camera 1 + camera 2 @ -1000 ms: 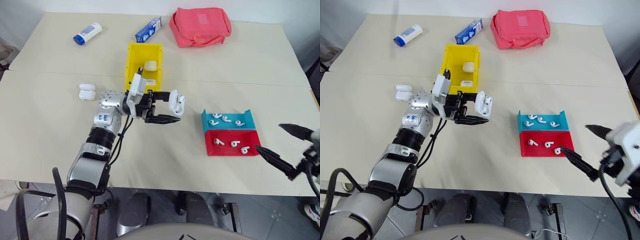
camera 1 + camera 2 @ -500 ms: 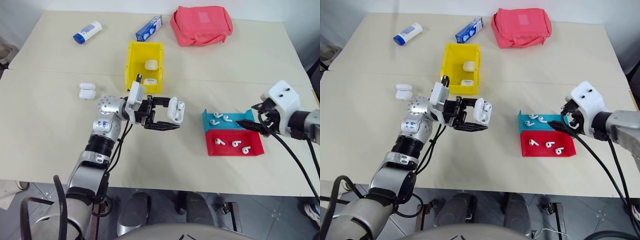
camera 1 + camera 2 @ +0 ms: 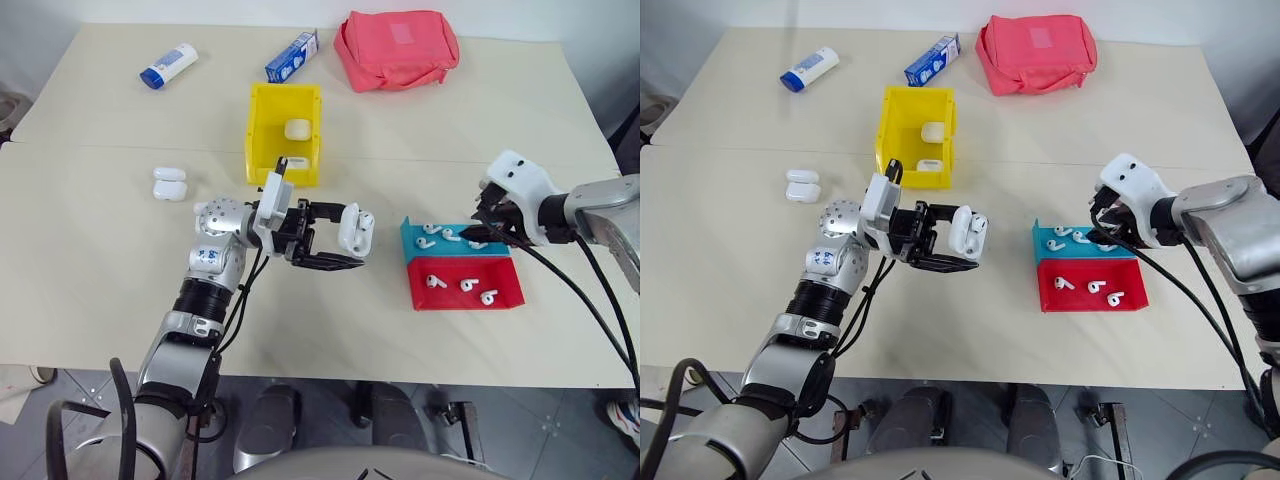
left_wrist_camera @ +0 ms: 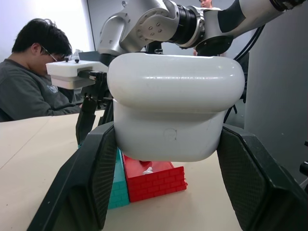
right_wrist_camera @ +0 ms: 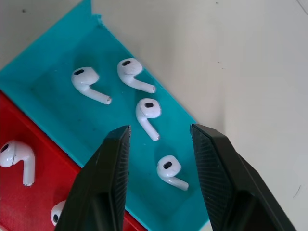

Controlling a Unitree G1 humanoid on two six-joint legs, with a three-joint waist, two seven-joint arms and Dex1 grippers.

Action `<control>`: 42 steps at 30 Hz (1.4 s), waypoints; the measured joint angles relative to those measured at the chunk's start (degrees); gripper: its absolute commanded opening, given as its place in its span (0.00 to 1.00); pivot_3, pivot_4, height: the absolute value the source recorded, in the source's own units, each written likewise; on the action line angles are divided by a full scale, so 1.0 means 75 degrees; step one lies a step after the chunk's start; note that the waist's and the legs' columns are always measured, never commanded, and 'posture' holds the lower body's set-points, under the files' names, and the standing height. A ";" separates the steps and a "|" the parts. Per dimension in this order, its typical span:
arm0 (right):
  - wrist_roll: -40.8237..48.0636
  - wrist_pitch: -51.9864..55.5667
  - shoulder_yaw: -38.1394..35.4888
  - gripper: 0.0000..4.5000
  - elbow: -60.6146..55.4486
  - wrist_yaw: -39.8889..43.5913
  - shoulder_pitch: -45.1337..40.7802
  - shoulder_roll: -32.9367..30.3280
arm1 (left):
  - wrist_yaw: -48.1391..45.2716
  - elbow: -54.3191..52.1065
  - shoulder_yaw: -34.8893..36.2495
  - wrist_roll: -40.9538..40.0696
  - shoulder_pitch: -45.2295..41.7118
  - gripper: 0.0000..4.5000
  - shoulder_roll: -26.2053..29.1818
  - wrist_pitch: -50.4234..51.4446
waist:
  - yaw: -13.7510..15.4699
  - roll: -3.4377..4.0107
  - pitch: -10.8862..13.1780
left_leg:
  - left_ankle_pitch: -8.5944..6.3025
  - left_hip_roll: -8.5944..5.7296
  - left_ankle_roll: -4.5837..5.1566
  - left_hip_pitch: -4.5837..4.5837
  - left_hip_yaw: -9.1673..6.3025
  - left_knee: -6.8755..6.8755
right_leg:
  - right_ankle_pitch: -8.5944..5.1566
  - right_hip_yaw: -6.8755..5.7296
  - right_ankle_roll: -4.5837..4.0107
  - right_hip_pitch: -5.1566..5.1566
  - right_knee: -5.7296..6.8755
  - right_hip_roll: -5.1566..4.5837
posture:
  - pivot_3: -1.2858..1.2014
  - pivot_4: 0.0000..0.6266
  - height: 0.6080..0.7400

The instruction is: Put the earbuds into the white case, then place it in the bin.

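right pincer point(image 5: 159, 139) now half-open over teal tray point(image 3: 490, 247) earbuds point(image 5: 147, 111); left pincer point(image 3: 345, 240) clamps case point(image 3: 354, 228).

- Large beige table point(image 3: 120, 290), a seam running across the top.
- Grey tiled floor point(image 3: 560, 430) below the near edge.
- Pale wall point(image 4: 43, 14) and a grey panel point(image 4: 279, 82) seen from the left wrist.
- Person point(image 4: 29, 82) in dark grey seated at the table, head bowed.
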 measured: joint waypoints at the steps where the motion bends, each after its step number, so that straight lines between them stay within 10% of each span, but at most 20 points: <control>1: -0.0155 -0.0154 0.0173 0.44 0.0116 0.0189 -0.0105 0.0039 | 0.0002 -0.0023 0.0001 0.0000 0.0020 0.61 0.0002 0.0007 | -0.0010 0.0000 0.0000 | 0.0000 0.0001 0.0000 0.0000 0.0000 0.0000 | 0.0000 0.0000 0.0000 0.0000 0.0000 0.0002 | 0.52 0.24 1.00; 42: -0.2629 -0.0979 0.0795 0.36 0.2193 0.1788 -0.1001 0.1783 | 0.0311 -0.1158 0.0041 -0.0004 0.0749 0.61 0.0197 0.0499 | -0.0157 0.0005 -0.0003 | 0.0010 0.0000 -0.0017 0.0007 0.0004 0.0006 | 0.0000 0.0004 0.0001 0.0001 0.0020 0.0007 | 0.52 0.24 1.00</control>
